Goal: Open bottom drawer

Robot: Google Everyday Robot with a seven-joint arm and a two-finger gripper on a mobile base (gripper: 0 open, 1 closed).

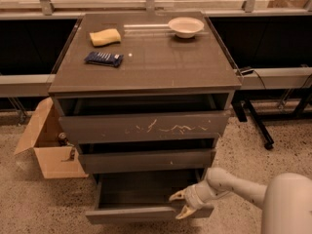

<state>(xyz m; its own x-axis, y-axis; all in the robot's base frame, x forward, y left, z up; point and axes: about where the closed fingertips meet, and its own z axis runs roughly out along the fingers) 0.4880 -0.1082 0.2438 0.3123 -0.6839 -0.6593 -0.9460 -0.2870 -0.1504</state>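
The bottom drawer is the lowest of three dark grey-brown drawers in the cabinet. It stands pulled far out, its plain front low in the view and its dark inside showing. My gripper is at the right part of the drawer's front edge, its pale fingers spread, one above the rim and one in front of it. The white arm reaches in from the bottom right.
The middle drawer is plain, the top drawer has pale scratches. On the cabinet top lie a yellow sponge, a blue packet and a white bowl. An open cardboard box stands at left. A black cart leg stands at right.
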